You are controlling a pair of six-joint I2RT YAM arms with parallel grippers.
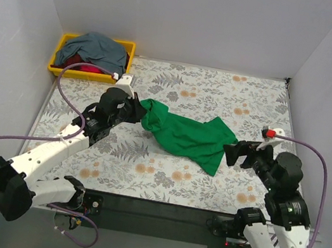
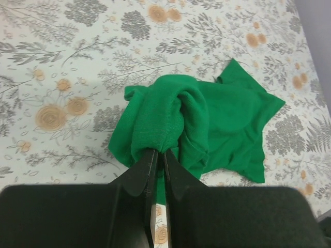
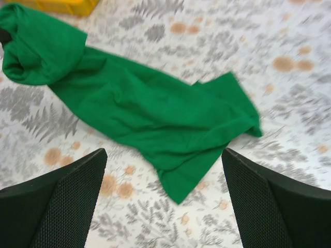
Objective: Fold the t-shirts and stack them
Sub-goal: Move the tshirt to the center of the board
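The left hand (image 2: 160, 151) is clamped on a bunched end of the green shirt (image 1: 183, 137), which lies rumpled on the tabletop (image 1: 223, 89). The right hand (image 3: 163, 152) hovers nearby, fingers apart. Spreading step, I reckon: the right needs a corner next.

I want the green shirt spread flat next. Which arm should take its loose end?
The right arm: its jaws stand open beside the loose end of the shirt, while the left arm has its jaws shut on the other end.

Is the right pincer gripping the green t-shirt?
No, in the right wrist view the right pincer is wide open and the green t-shirt lies on the table ahead of it.
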